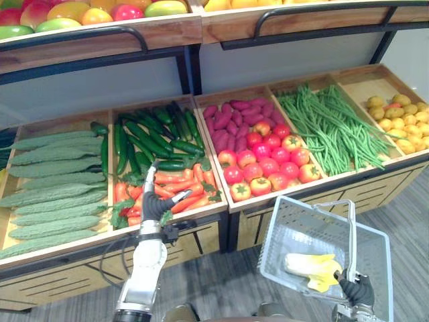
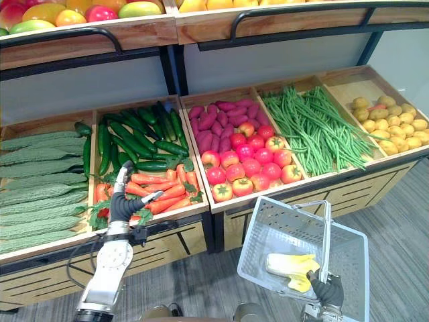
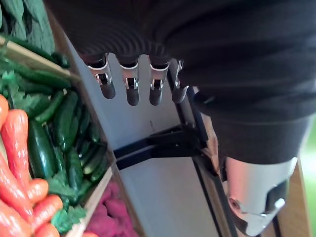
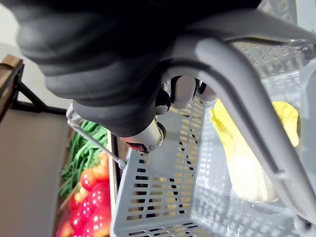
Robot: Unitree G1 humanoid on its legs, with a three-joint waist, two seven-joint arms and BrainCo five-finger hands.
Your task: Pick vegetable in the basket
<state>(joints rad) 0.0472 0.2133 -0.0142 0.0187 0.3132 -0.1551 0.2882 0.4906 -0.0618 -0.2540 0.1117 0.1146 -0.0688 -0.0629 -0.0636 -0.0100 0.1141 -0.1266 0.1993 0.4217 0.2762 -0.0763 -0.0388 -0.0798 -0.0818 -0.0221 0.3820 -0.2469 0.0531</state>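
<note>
The carrots [image 1: 184,194] I take as my target lie in the near half of the second bin from the left. They are orange and tapered with green leafy tops, and so loosely piled that I judge one should lift free without dragging the rest. My left hand [image 1: 155,204] is over their left edge, fingers straight and apart from the thumb, holding nothing. I judge it is placed to come down on a carrot, though I cannot tell whether it touches one. Just beyond the carrots lie dark cucumbers [image 1: 154,137], to the left long pale gourds [image 1: 53,181], to the right tomatoes [image 1: 268,164], then green beans [image 1: 328,124]. At near right, clear of the stand, my right hand [image 1: 355,290] curls round the handle [image 4: 237,98] of the grey perforated basket [image 1: 301,231], holding it mouth-up so a drop-in is easy. A pale yellow leafy vegetable [image 1: 308,266] already lies inside.
</note>
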